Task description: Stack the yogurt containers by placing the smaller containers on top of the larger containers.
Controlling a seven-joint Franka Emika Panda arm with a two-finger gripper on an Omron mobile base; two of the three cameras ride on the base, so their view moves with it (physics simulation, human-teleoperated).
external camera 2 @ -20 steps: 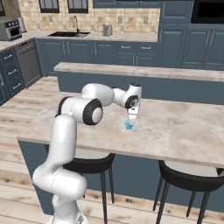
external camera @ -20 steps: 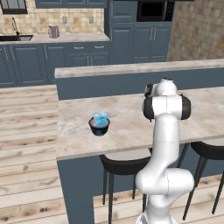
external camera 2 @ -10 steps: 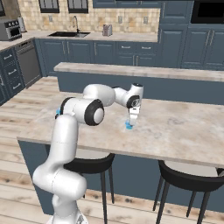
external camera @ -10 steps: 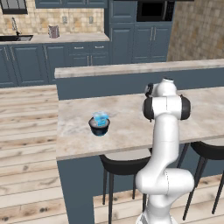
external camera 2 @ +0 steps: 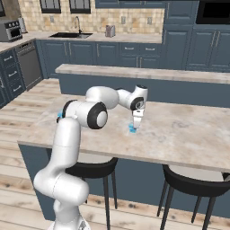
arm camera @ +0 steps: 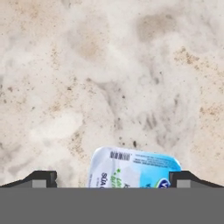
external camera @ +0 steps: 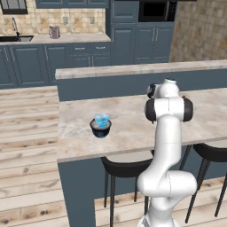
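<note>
The larger container, a dark round tub (external camera: 100, 129), stands on the island counter with one light-blue cup (external camera: 101, 119) on top of it. A blue sliver of that stack (external camera 2: 59, 116) peeks out behind my arm. The other smaller container, a tiny light-blue cup (external camera 2: 132, 129) with a printed label, rests on the counter by itself. My gripper (external camera 2: 135, 123) points straight down just above it. In the hand view this cup (arm camera: 133, 168) lies between the two fingertips (arm camera: 42, 178), and the open gripper (arm camera: 114, 180) is not touching it.
The island counter (external camera: 133, 128) has marble-like stone and a raised back ledge (external camera: 133, 70) behind it. Black stools (external camera 2: 188, 182) stand under its near edge. Kitchen cabinets and a sink line the far wall.
The hand has risen slightly away from the tiny cup and the arm has shifted a little. The jaws stay wide open and the containers have not moved.
</note>
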